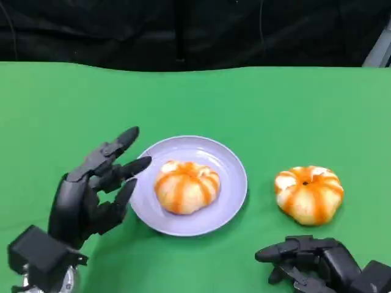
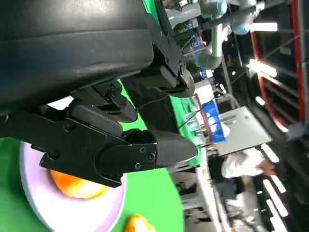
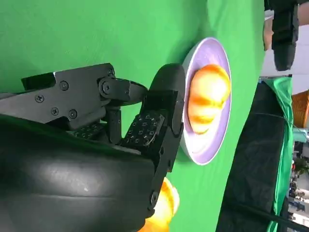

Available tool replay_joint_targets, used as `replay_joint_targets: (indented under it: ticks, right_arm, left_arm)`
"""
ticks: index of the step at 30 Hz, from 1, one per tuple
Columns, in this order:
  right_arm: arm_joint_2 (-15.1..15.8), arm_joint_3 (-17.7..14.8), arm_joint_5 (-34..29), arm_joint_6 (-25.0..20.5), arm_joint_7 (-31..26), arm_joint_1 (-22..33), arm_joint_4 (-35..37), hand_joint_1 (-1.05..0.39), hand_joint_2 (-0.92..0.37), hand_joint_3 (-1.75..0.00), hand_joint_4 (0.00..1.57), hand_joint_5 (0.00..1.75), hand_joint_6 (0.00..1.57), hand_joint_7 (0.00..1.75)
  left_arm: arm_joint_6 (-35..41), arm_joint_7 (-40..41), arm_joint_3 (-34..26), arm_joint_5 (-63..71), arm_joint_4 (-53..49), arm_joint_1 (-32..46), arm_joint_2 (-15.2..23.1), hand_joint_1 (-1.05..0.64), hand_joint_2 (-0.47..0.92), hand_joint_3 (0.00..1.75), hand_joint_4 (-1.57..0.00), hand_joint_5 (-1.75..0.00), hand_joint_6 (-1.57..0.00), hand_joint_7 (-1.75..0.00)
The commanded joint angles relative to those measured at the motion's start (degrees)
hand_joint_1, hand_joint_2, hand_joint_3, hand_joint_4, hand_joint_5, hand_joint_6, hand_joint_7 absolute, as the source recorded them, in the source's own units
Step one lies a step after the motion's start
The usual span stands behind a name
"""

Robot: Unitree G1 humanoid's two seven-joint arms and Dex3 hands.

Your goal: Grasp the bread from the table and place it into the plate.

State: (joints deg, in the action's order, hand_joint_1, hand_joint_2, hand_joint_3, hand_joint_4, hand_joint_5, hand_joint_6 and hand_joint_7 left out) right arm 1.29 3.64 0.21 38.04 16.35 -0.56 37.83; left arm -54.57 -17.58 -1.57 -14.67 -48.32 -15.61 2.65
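One bun (image 1: 186, 186) sits in the middle of the lilac plate (image 1: 231, 163), well inside the rim, so that part of the job reads as done. A second bun (image 1: 308, 193) lies on the green worktop (image 1: 275, 110) to the right of the plate, apart from it and untouched; if the task covers every bun, this one is the piece outstanding. The left robot hand (image 1: 98, 186) stands at the plate's left edge, raised on its wrist with the palm turned toward the plate and the fingers (image 1: 125, 140) spread and reaching over the rim — holding nothing, a pose consistent with a release just beside the dish, though that is a judgement only. The left wrist view shows the same robot hand (image 2: 111, 145) with the plate (image 2: 36, 198) and its bun (image 2: 77, 186) beyond the fingers and no contact between them. The right robot hand (image 1: 311, 259) lies low near the front edge of the worktop, just in front of the loose bun, fingers extended toward the left and parted, empty. The right wrist view confirms this — the right robot hand (image 3: 140, 130) with padded fingers (image 3: 145, 128) open and empty, the loose bun (image 3: 164, 208) close beside it and the plate (image 3: 205, 152) further off. The right robot hand is judged the better placed to take the remaining bun.
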Motion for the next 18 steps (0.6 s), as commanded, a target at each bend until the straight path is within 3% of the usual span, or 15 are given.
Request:
replay_joint_targets:
  ticks: [1,18]
  right_arm:
    - [0.95,-0.52,0.47,-0.69,0.17,0.31,0.22,-0.04,-0.92,-0.40,0.81,1.23,1.14,0.25]
    - [0.86,-0.70,0.16,-0.21,0.30,0.05,0.50,-0.06,-0.92,-0.39,0.82,1.19,1.14,0.25]
  left_arm:
    - [2.47,-3.53,-3.63,-4.41,0.82,0.68,-0.71,-0.66,0.92,0.48,-0.86,-0.04,-0.55,-0.02]
    - [7.34,-9.58,-11.01,-8.10,2.25,3.87,-1.73,-0.65,0.92,0.48,-0.91,-0.06,-0.61,-0.03]
